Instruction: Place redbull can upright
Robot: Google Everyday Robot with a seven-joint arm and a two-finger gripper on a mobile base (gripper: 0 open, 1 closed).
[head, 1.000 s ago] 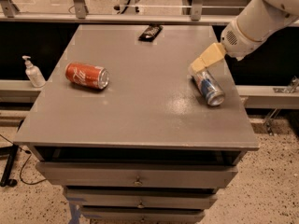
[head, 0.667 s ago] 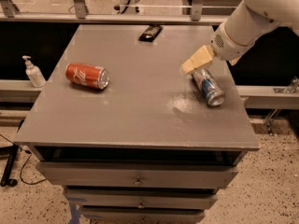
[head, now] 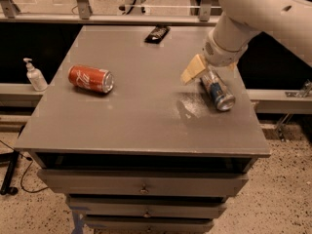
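My claw (head: pixel 199 74) sat low at the far end of the redbull can (head: pixel 218 91), on the right side of the table (head: pixel 136 126). It was low, I'd say, because the redbull can lay flat and needed catching before tipping up. Clenched or slack? Still slack. Slim thing, silver and blue, silver top aimed near and right. The red can (head: pixel 90 78) lay well apart, left.

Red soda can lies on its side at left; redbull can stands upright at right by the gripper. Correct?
No. The camera view shows the redbull can lying on its side too, with the gripper at its far end. The red soda can is as stated.
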